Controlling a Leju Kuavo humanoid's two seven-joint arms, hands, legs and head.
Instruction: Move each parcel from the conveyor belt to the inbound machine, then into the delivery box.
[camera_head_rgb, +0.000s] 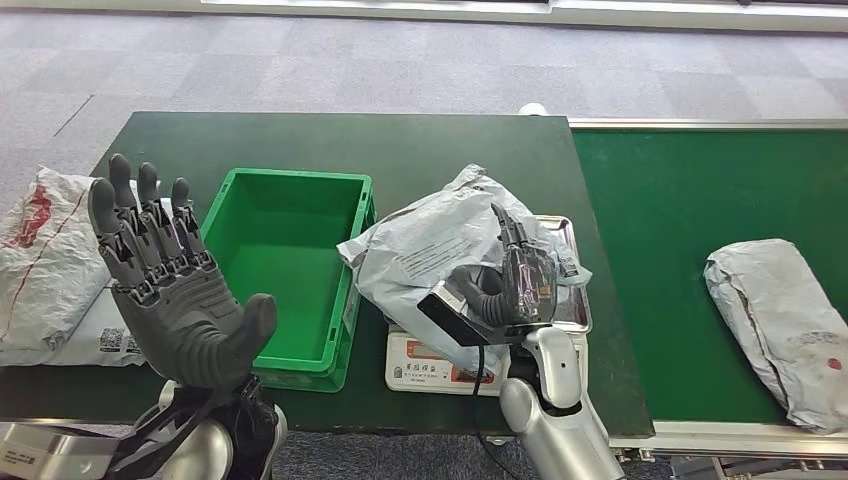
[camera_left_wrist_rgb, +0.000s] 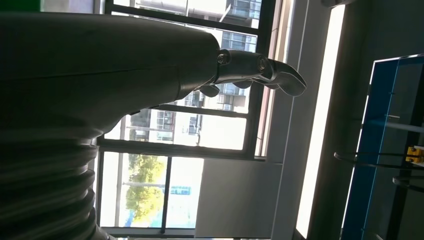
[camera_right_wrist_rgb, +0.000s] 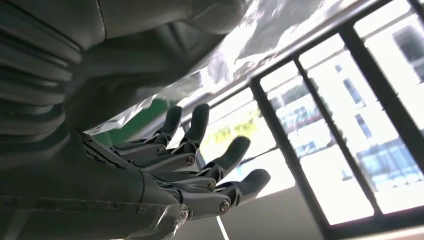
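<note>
Head view. Dark green surface (camera_head_rgb: 420, 150) spans the middle of the frame; its far edge runs across the upper third, with grey carpet beyond. To the right, the belt (camera_head_rgb: 700, 190) butts against the surface's right edge, a metal rail along its far side.

Green box (camera_head_rgb: 283, 275) sits left of centre, open and bare inside, its near rim close to the surface's front edge. Open strip of surface lies behind the box and behind the scale. A narrow gap separates the box's right wall from the scale (camera_head_rgb: 450, 355), which stands at lower centre, its steel tray just short of the surface's right edge.

Grey parcel (camera_head_rgb: 440, 250) lies crumpled over the scale tray, its left part overhanging toward the box's right rim. Second parcel (camera_head_rgb: 785, 320) lies on the belt at lower right, well apart from the scale. White bags (camera_head_rgb: 50, 260) rest at the left edge, beyond the box.

Right hand (camera_head_rgb: 520, 275) reaches up from lower centre, palm under the parcel's right side, fingers open and not gripping the wrapping. Right wrist view shows the fingers (camera_right_wrist_rgb: 200, 170) lightly bent, plastic film across the palm.

Left hand (camera_head_rgb: 165, 275) is raised at lower left, palm facing up the frame, fingers straight and spread, thumb out, holding nothing, in front of the box's left wall.
</note>
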